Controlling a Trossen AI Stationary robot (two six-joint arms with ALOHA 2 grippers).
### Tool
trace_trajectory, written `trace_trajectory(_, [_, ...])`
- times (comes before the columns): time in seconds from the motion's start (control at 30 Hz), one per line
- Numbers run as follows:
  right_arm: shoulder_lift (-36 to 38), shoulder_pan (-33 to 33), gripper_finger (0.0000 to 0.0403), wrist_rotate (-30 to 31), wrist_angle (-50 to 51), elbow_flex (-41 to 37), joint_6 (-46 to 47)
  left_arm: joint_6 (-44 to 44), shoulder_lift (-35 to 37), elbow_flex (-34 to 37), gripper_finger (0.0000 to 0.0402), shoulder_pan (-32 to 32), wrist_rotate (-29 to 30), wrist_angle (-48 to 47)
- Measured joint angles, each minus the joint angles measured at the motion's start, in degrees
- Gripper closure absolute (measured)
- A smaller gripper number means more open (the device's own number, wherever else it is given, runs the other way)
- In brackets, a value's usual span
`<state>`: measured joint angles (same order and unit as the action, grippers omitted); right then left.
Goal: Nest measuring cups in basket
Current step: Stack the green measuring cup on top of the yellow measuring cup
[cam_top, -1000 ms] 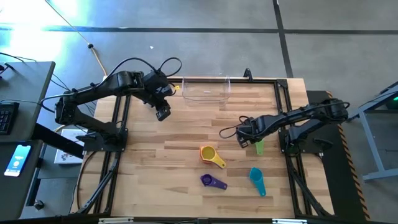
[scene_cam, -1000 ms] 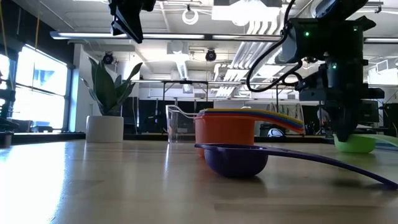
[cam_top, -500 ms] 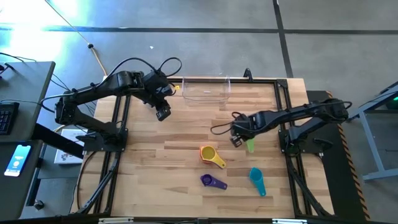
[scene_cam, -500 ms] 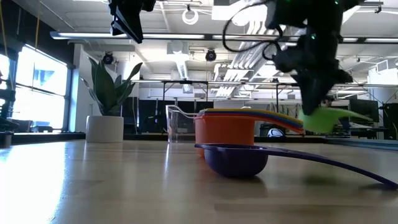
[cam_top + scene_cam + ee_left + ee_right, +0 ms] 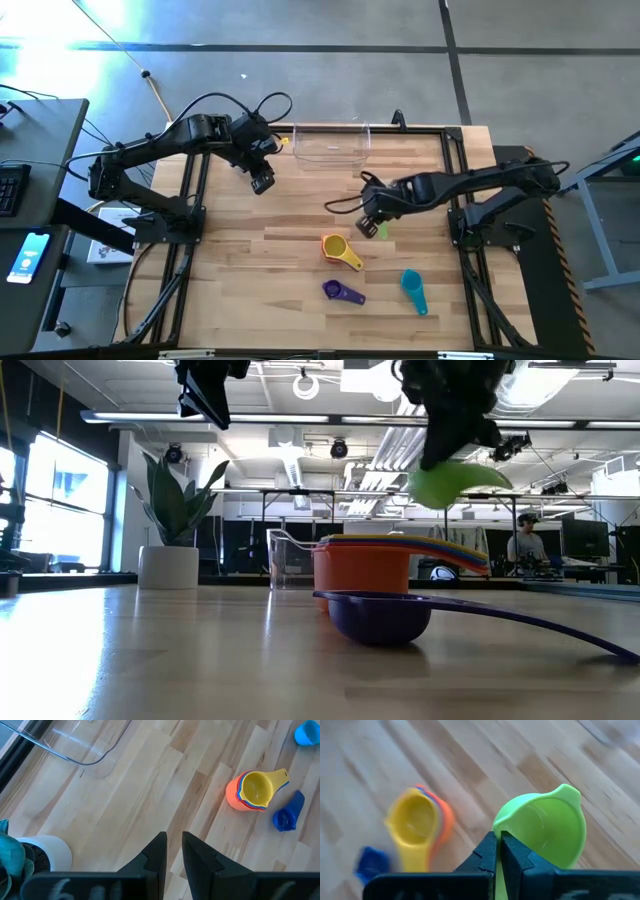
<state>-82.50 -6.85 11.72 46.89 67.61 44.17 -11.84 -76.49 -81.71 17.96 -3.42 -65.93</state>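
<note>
Gripping the green measuring cup (image 5: 547,830) by its handle, my right gripper (image 5: 371,222) holds it clear of the table (image 5: 300,260), bowl out ahead of my fingers. Below and just beside it sits the nested stack with the yellow cup (image 5: 335,246) on top. My left gripper (image 5: 262,180), fingers pressed nearly together, hangs near the basket (image 5: 331,146).

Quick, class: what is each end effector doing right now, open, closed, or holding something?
Left end effector: closed, empty, raised near the basket.
Right end effector: closed on the green measuring cup, lifted above the table.
</note>
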Motion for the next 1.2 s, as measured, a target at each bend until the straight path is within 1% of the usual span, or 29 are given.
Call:
trace_trajectory(0.17, [0.0,-3.0,0.0402,0.5,-7.3,0.6,-1.2,0.0,0.0,0.0,0.0353,0.0,-0.6,-0.1])
trace_trajectory(0.3, [-0.6,-5.6,0.0403,0.7,-10.6,0.6,-3.3,0.0,0.0,0.0,0.0353,0.0,-0.9,-0.4])
trace_trajectory(0.43, [-1.6,-7.8,0.0403,-1.2,-13.6,0.6,-7.9,0.0,0.0,0.0,0.0353,0.0,-0.9,-0.4])
trace_trajectory(0.53, [-2.3,-9.0,0.0403,-1.7,-15.9,0.6,-9.7,0.0,0.0,0.0,0.0353,0.0,-0.9,-0.3])
trace_trajectory(0.83, [-6.3,-10.2,0.0403,-3.2,-24.7,0.6,-10.6,0.0,0.0,0.0,0.0353,-0.8,-0.9,-0.2])
trace_trajectory(0.97, [-8.4,-10.5,0.0403,-3.8,-27.5,0.6,-8.3,0.0,0.0,0.0,0.0353,-1.2,-0.9,-0.2])
trace_trajectory(1.2, [-10.6,-10.8,0.0403,-4.9,-28.9,0.6,-7.4,-0.1,0.0,0.0,0.0353,-1.9,-0.9,-0.2])
